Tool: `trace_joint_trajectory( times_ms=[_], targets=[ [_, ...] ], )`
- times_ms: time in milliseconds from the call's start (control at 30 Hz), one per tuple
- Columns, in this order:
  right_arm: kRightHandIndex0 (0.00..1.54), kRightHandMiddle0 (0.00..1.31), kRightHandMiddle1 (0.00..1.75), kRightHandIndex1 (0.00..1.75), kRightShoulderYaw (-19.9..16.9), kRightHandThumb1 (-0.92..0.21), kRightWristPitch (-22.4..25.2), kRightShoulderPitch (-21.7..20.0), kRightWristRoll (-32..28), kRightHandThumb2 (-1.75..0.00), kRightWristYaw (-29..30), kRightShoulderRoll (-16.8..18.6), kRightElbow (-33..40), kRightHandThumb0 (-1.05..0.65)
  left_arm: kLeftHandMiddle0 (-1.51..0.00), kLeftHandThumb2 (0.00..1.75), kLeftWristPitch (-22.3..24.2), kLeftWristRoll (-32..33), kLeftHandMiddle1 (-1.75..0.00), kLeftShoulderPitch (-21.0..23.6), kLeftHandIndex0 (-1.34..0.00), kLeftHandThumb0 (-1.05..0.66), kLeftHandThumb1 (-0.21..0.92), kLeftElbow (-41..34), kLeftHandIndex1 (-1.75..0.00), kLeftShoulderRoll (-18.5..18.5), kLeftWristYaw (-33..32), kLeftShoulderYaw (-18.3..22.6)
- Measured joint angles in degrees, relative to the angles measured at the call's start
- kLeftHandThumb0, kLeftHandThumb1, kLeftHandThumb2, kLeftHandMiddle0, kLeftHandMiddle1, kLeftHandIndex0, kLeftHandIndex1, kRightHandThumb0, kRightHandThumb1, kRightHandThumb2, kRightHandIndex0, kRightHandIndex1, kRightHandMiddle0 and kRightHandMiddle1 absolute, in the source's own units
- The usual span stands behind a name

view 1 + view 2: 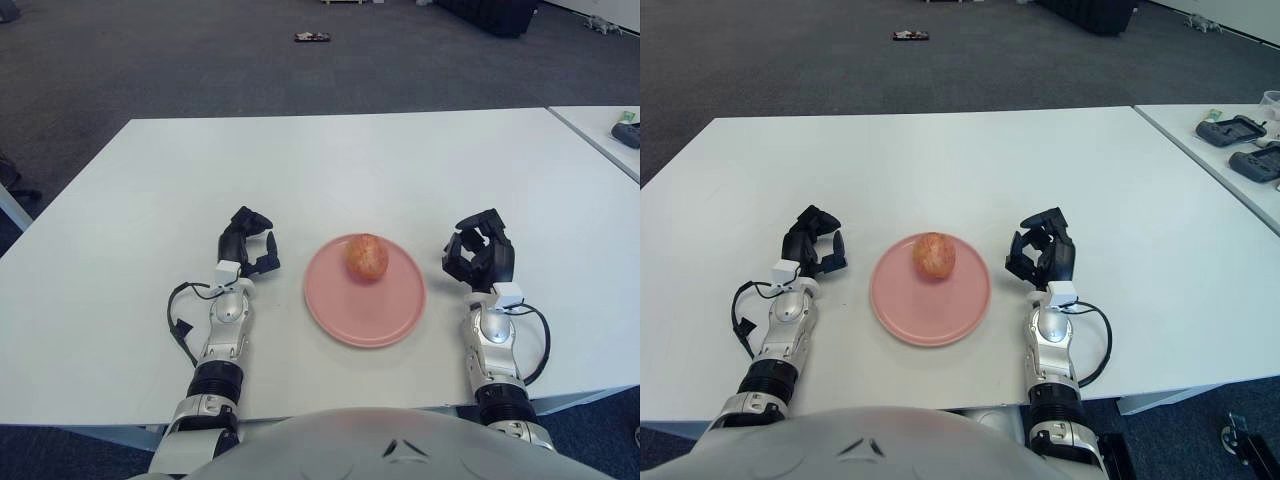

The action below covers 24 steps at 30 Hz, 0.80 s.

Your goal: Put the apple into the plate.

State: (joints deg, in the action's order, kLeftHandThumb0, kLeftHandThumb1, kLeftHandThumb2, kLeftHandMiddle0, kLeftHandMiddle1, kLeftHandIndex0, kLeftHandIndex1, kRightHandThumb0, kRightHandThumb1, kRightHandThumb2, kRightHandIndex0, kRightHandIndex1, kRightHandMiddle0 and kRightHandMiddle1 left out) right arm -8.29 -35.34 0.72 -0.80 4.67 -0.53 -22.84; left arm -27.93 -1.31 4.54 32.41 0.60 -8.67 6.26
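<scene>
A red-orange apple sits on the far part of a pink plate on the white table. My left hand shows to the left of the plate, fingers curled and holding nothing. My right hand shows to the right of the plate, fingers curled and holding nothing. Neither hand touches the apple or the plate. The same scene shows in the right eye view, with the apple on the plate.
A second white table stands at the right with dark devices on it. A small dark object lies on the grey carpet beyond the table. Cables loop at both wrists.
</scene>
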Motion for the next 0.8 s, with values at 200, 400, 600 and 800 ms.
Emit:
trace_joint_trajectory(
  times_ms=[200,400,600,800],
  targets=[
    [0.93,0.52,1.75,1.75,1.1,-0.43,9.5,1.2,-2.6,-1.18,-5.3,-1.2,2.2,-0.44,-1.31,1.46,0.0,0.6,-1.75,-0.1,-0.7,-0.52,0.21,-0.1,-1.75,0.0,0.4,0.0],
    [0.9,0.51,1.75,1.75,1.5,-0.45,18.2,2.1,-3.3,-1.16,-8.4,-2.8,6.9,-0.44,-1.32,1.45,0.2,0.7,-1.75,-0.2,-0.7,-0.52,0.22,-0.3,-1.75,-0.1,0.6,0.1],
    [0.89,0.51,1.75,1.75,1.9,-0.45,25.0,2.5,-3.8,-1.16,-9.7,-3.4,10.4,-0.44,-1.32,1.45,0.3,0.7,-1.75,-0.3,-0.7,-0.52,0.22,-0.5,-1.75,-0.1,0.6,0.1],
    [0.86,0.51,1.75,1.75,2.1,-0.45,30.2,2.6,-5.2,-1.16,-9.5,-3.0,13.0,-0.44,-1.3,1.44,0.6,0.6,-1.75,-0.5,-0.69,-0.52,0.22,-0.9,-1.75,-0.1,0.6,0.0]
  ],
)
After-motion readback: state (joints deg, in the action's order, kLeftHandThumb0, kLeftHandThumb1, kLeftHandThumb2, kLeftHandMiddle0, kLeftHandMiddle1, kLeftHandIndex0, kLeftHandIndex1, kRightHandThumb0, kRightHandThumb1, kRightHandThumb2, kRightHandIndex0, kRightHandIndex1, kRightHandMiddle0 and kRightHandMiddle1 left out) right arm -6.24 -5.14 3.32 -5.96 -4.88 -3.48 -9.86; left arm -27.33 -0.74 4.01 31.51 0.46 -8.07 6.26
